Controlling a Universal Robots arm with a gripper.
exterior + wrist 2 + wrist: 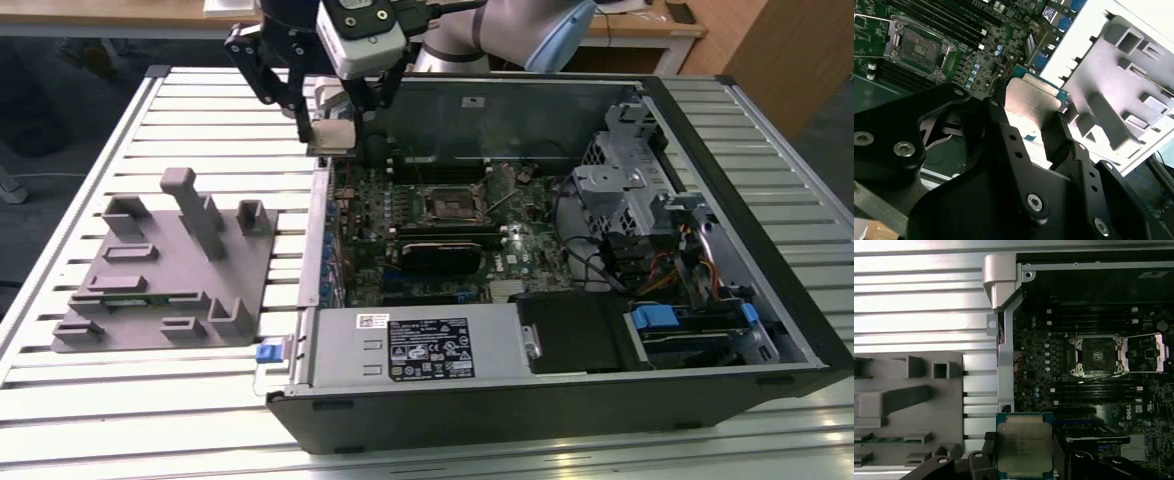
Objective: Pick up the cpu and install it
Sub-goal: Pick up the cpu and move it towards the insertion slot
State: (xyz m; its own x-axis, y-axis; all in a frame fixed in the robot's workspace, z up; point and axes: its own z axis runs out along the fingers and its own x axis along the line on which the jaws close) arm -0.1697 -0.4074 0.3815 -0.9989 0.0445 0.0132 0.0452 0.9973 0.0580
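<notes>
Claw [334,138] tight on the cpu [1024,447], aloft over one wall of the computer case [534,425].

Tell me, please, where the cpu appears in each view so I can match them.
Exterior view: cpu in the tool, above the case wall beside the grey fixture.
Second wrist view: cpu between the tool's fingers.
First wrist view: cpu clamped in the tool.
Shared landmark: the cpu socket.
</notes>
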